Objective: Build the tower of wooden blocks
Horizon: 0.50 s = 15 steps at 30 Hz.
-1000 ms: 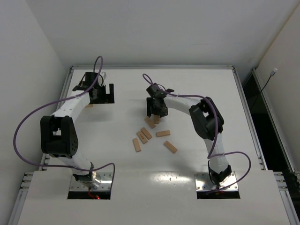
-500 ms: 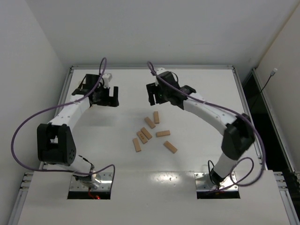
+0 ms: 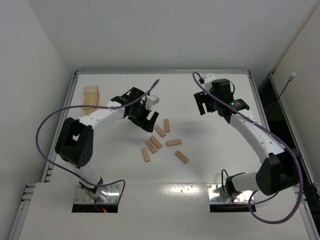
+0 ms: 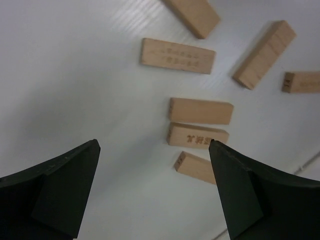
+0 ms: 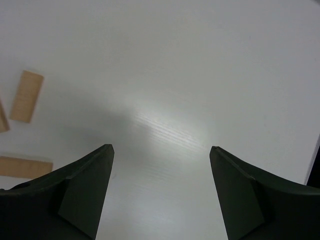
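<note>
Several loose light-tan wooden blocks (image 3: 160,141) lie scattered flat in the middle of the table. A small tan wooden stack, the tower (image 3: 91,97), stands at the far left near the table's back edge. My left gripper (image 3: 148,120) is open and empty, hovering just left of the loose blocks. In the left wrist view (image 4: 152,145) the blocks (image 4: 200,110) lie ahead of the wide-apart fingers. My right gripper (image 3: 202,107) is open and empty, to the right of the blocks and raised. The right wrist view (image 5: 160,148) shows bare table between its fingers and three blocks (image 5: 26,96) at the left edge.
The white table (image 3: 225,165) has raised rails along its left, back and right edges. White walls stand to the left and behind. A dark gap runs along the right side. Purple cables loop off both arms.
My left arm swung from the far-left corner toward the loose blocks, uncovering the tan stack. My right arm lifted off the blocks and moved to the right.
</note>
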Each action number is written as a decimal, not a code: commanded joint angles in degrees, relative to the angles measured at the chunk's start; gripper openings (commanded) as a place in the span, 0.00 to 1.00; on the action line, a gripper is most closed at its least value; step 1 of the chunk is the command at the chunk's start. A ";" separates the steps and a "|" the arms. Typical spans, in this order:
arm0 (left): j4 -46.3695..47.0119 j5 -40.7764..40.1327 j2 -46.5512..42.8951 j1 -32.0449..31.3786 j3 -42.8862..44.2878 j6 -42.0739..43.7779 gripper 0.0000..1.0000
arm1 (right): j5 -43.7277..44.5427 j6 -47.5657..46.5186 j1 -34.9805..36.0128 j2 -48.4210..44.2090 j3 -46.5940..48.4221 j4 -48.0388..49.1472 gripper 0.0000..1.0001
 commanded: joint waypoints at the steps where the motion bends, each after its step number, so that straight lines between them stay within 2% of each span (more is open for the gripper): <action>1: 8.25 -7.55 -5.82 -0.14 -7.11 -13.22 0.88 | -2.17 3.68 -4.71 -2.73 -2.12 -3.61 0.75; 3: 10.57 -10.04 -8.48 -3.22 -9.70 -17.44 0.85 | -4.55 4.74 -6.91 -2.74 -3.36 -3.63 0.73; 7: 9.70 -12.15 -7.87 -6.48 -10.23 -22.89 0.70 | -7.63 6.06 -9.11 -3.27 -4.59 -3.63 0.73; 15: 5.23 -17.95 -0.67 -8.24 -2.51 -38.10 0.68 | -11.59 7.64 -12.19 -3.27 -4.59 -4.16 0.72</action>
